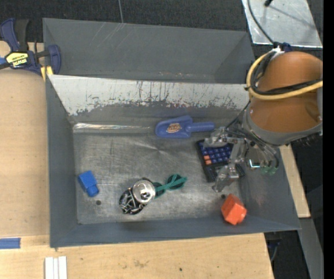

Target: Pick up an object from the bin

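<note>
Dark blue calculator [213,154] at the right end of the bin [62,173] looks like the pick here. The gripper [224,159] is down over it with its jaws apart, one at each end, not closed on it as far as I can see. So I'd say reach done, squeeze and lift still to go. An orange block [233,209] sits just in front, a blue scoop [176,127] is by the back wall, and a black-and-white drink can [137,196] and a small blue block [88,183] lie well off left.
</note>
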`<state>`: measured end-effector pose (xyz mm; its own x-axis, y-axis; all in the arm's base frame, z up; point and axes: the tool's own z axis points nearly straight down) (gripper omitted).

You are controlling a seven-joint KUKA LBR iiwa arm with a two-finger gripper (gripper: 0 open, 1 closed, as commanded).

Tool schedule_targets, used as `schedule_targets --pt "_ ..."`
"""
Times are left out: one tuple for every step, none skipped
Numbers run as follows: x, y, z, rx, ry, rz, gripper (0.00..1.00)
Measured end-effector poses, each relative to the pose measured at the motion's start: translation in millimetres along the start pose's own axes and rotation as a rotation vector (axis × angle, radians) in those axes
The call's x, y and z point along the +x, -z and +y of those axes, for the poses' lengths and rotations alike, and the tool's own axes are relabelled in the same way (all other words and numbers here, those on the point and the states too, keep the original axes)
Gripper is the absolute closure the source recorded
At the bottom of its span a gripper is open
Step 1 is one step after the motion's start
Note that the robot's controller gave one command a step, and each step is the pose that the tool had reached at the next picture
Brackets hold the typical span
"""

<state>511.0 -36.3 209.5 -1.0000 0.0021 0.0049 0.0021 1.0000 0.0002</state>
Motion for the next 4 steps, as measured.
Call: schedule_targets --pt "-1.7 4.0 0.1 0.001 0.002 -0.008 1.0" --pt "-1.7 4.0 0.1 0.001 0.002 -0.008 1.0" --pt "0.2 -15.5 -22.9 0.0 0.128 -0.013 1.0" --pt "-22.2 -32.4 -38.7 0.005 0.269 -0.006 1.0"
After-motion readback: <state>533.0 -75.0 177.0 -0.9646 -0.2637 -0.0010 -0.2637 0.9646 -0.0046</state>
